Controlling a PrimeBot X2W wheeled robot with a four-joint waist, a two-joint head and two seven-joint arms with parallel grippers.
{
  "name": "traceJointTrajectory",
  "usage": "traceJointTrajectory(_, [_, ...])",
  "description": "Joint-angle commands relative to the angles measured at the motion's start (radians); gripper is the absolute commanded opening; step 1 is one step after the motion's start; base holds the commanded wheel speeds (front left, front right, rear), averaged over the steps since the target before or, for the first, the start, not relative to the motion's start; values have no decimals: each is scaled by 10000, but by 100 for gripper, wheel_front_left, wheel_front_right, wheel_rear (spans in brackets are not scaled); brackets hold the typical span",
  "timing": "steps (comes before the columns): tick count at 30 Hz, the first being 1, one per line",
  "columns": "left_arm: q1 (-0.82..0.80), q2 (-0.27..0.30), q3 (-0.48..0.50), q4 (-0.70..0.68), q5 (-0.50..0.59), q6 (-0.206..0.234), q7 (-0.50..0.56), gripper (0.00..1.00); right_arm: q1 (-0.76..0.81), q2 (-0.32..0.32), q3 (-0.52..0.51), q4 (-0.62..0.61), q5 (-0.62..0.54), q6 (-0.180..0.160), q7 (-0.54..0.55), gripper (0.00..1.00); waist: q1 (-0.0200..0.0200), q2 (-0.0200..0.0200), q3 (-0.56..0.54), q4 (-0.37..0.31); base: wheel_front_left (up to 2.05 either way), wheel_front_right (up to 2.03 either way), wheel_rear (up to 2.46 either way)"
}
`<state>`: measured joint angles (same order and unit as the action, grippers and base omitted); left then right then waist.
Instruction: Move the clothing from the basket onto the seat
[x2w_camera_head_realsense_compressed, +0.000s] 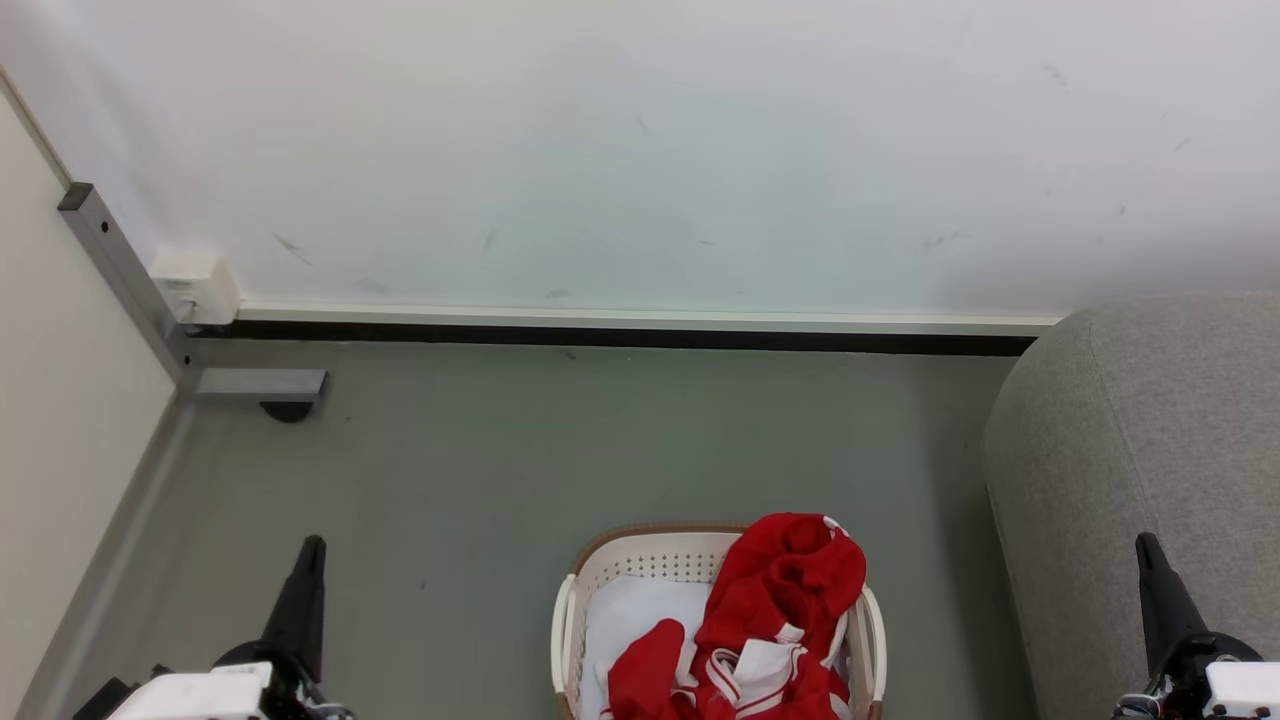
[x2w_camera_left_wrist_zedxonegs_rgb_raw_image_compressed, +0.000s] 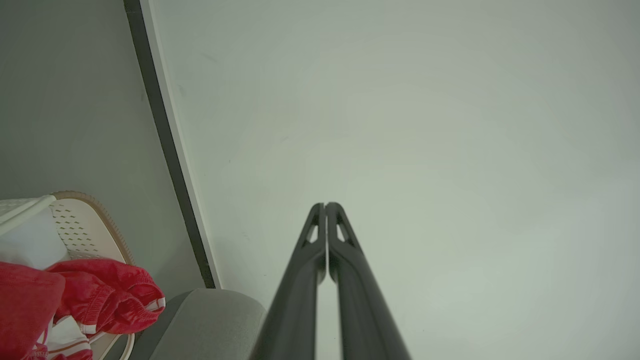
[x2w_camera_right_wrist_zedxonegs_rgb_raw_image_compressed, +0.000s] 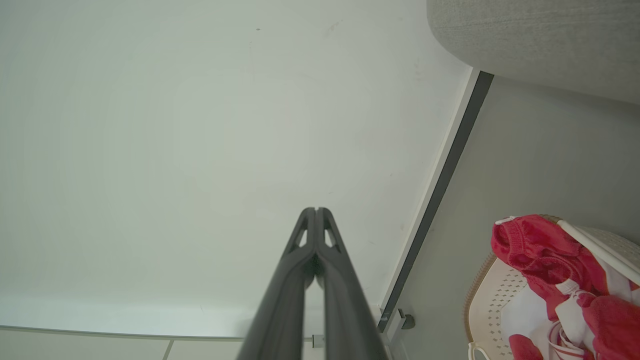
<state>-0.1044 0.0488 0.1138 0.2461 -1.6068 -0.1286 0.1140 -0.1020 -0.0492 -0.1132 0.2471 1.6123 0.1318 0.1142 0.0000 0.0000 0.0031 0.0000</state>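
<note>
The cream basket (x2w_camera_head_realsense_compressed: 640, 560) with a brown rim stands on the floor at the bottom centre of the head view. Red clothing (x2w_camera_head_realsense_compressed: 775, 600) with white trim is heaped in it, spilling over its right side. The grey seat (x2w_camera_head_realsense_compressed: 1140, 470) rises at the right. My left gripper (x2w_camera_head_realsense_compressed: 310, 545) is shut at the lower left, well left of the basket and holding nothing. My right gripper (x2w_camera_head_realsense_compressed: 1145, 545) is shut at the lower right, over the seat's edge, also holding nothing. In the left wrist view the left gripper (x2w_camera_left_wrist_zedxonegs_rgb_raw_image_compressed: 325, 206) faces the wall, with the clothing (x2w_camera_left_wrist_zedxonegs_rgb_raw_image_compressed: 100, 295) and basket (x2w_camera_left_wrist_zedxonegs_rgb_raw_image_compressed: 82, 225) at the lower left. The right gripper (x2w_camera_right_wrist_zedxonegs_rgb_raw_image_compressed: 316, 211) in the right wrist view likewise faces the wall, beside the clothing (x2w_camera_right_wrist_zedxonegs_rgb_raw_image_compressed: 545, 250).
A white wall (x2w_camera_head_realsense_compressed: 640, 150) with a dark baseboard runs across the back. A grey metal post with a foot (x2w_camera_head_realsense_compressed: 260, 385) and a white box (x2w_camera_head_realsense_compressed: 195, 285) stand in the left corner. Bare grey floor (x2w_camera_head_realsense_compressed: 560, 440) lies between the wall and the basket.
</note>
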Motion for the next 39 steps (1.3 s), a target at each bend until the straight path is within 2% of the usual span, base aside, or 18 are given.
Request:
traceJointTrajectory(1, [-82, 26, 11, -40, -119, -44, 32, 0, -126, -7, -33, -50, 14, -22, 25, 0, 0, 0, 0, 0, 0, 0, 0])
traceJointTrajectory(39, [-82, 26, 11, -40, -119, -45, 32, 0, -125, -8, -33, -50, 14, -23, 24, 0, 0, 0, 0, 0, 0, 0, 0])
